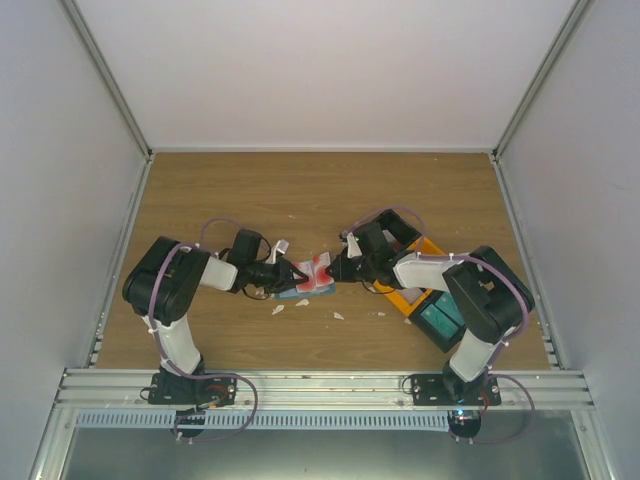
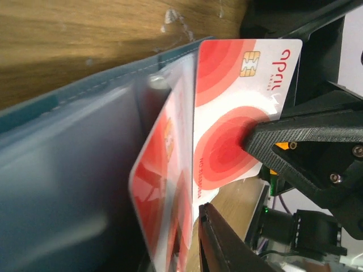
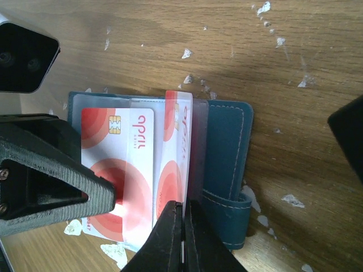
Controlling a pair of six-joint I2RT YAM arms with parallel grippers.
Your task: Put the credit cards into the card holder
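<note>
Card holder point(image 3: 227, 147) is lying open on the table point(image 1: 300, 190), midway between its side edges, nearer the near edge. Two credit cards point(image 3: 122, 164) are lying against its clear sleeves point(image 3: 113, 102). Left gripper point(image 3: 109, 195) is touching one card; its jaws are slightly open. Right gripper point(image 3: 182, 215) is holding its jaws closed at the other card's edge.

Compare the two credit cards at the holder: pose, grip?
The flat card lies face up on the card holder, chip showing; the tilted card tilts up on edge. The right gripper pinches the tilted card; the left gripper, jaws parted, touches the flat card. Both are white with red circles.
</note>
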